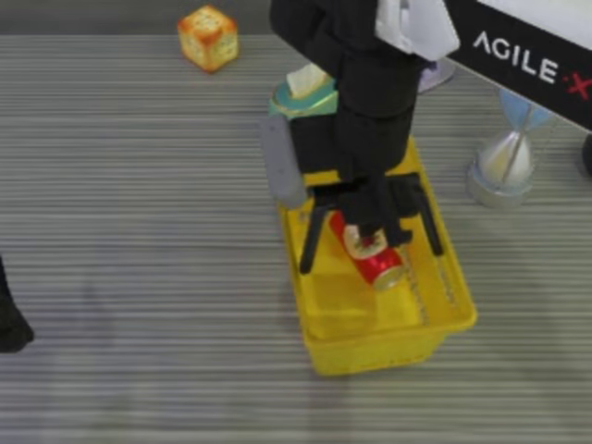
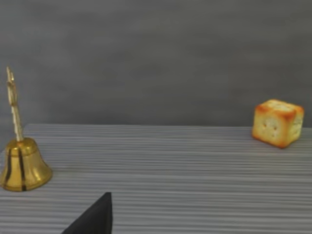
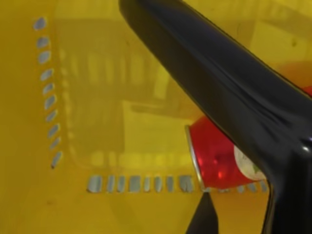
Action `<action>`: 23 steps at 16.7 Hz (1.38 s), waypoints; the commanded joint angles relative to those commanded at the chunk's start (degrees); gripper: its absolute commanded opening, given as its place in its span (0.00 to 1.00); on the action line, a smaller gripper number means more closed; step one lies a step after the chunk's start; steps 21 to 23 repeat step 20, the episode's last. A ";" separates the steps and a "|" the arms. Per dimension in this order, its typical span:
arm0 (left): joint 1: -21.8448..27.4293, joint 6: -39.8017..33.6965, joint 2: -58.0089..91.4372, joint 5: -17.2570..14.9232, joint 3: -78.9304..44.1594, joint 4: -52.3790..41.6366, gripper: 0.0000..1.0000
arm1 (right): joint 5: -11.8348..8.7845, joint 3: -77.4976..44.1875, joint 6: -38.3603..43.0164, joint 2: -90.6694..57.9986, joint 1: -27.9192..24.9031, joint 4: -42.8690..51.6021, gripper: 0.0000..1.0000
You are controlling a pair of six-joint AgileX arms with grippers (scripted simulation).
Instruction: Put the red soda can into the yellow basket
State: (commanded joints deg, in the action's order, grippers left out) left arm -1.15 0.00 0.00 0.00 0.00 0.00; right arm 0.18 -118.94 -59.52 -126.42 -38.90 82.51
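Observation:
The red soda can (image 1: pixel 381 264) hangs tilted inside the yellow basket (image 1: pixel 388 356), silver top toward the basket's front wall. My right gripper (image 1: pixel 370 229) reaches down from the far side and is shut on the can's middle. In the right wrist view the red soda can (image 3: pixel 219 158) shows in front of the yellow basket's perforated wall (image 3: pixel 136 184), with one dark fingertip (image 3: pixel 204 214) just below its rim and a black bar crossing in front. My left arm (image 1: pixel 9 324) is parked at the table's left edge, and only one finger (image 2: pixel 95 219) of it shows.
The basket's black handles (image 1: pixel 314 236) lie folded across its opening. A grey flat object (image 1: pixel 280 162) and a teal tissue box (image 1: pixel 301 92) sit behind the basket. An hourglass (image 1: pixel 509 157) stands at the right, an orange cube (image 1: pixel 208 37) at the far left, and a brass bell (image 2: pixel 22 165) near the left arm.

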 joint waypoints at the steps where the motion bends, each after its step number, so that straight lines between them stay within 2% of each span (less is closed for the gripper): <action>1: 0.00 0.00 0.00 0.00 0.00 0.00 1.00 | 0.00 0.00 0.00 0.00 0.00 0.00 0.00; 12: 0.00 0.00 0.00 0.00 0.00 0.00 1.00 | 0.02 -0.24 -0.05 -0.10 0.08 0.22 0.00; 18: 0.00 0.00 0.00 0.00 0.00 0.00 1.00 | 0.01 -9.49 -1.97 0.40 1.43 10.16 0.00; 23: 0.00 0.00 0.00 0.00 0.00 0.00 1.00 | 0.01 -10.47 -2.13 0.64 1.69 11.14 0.00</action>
